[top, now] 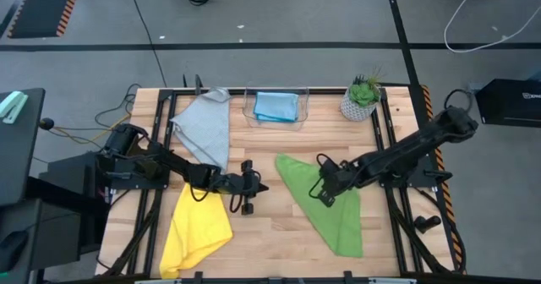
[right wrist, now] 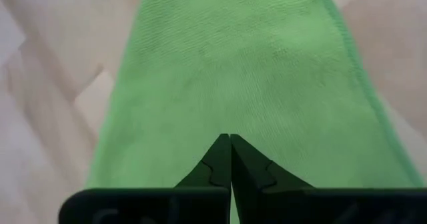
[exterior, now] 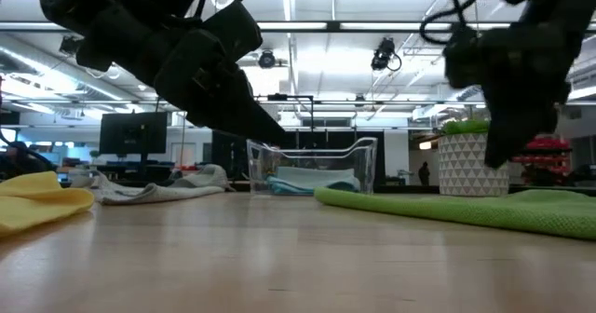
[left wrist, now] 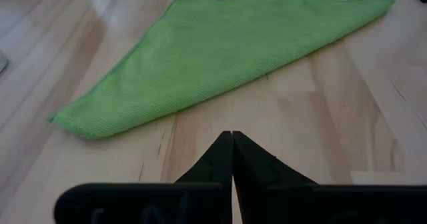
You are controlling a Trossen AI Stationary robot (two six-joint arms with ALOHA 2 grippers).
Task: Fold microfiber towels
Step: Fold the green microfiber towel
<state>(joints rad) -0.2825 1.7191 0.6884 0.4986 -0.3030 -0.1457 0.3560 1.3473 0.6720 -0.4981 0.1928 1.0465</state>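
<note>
The green towel [top: 340,225] lies flat on the table right of the middle, as a long band slanting from far left to near right. My right gripper [top: 324,198] is shut and hovers over the band's middle [right wrist: 253,64], pointing steeply down; the low view shows a gap under its tip [exterior: 503,161]. My left gripper [top: 264,187] is shut over bare wood [left wrist: 280,111], left of the green towel [left wrist: 227,44], pointing at it. The yellow towel [top: 196,229] lies rumpled near left, and the grey towel [top: 207,128] lies far left. The light blue towel [top: 275,106] lies folded in a clear bin.
The clear bin [top: 302,106] stands at the far middle. A small potted plant [top: 362,98] stands at the far right. Black frame rails [top: 385,140] run along both sides of the table. Bare wood [top: 270,233] lies between the yellow and green towels.
</note>
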